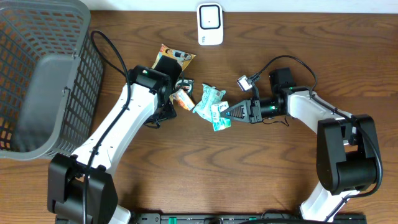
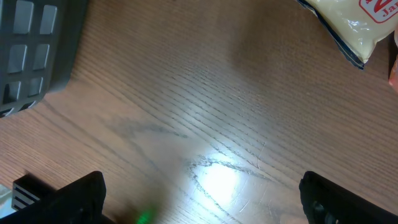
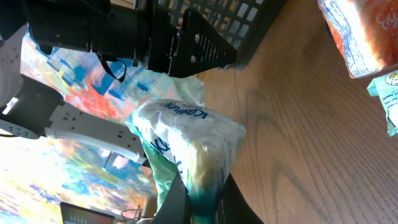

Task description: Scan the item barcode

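Your right pincer (image 1: pixel 228 112) is clamped shut on the green-and-white packet (image 3: pixel 186 155), which sticks lengthwise past its tips. The white scanner (image 1: pixel 209 24) lies beyond, at the far desk (image 2: pixel 186 93) edge. Your left pincer (image 2: pixel 205 200) hangs wide, empty.

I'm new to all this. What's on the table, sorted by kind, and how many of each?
Crinkly snack packets: 5 (yellow-and-black packet, partly hidden packet, orange packet, upper green-and-white packet, lower green-and-white packet)
Grey plastic mesh basket: 1
White boxy scanner: 1
White-and-black robot arms: 2 (left arm, right arm)
Total: 9
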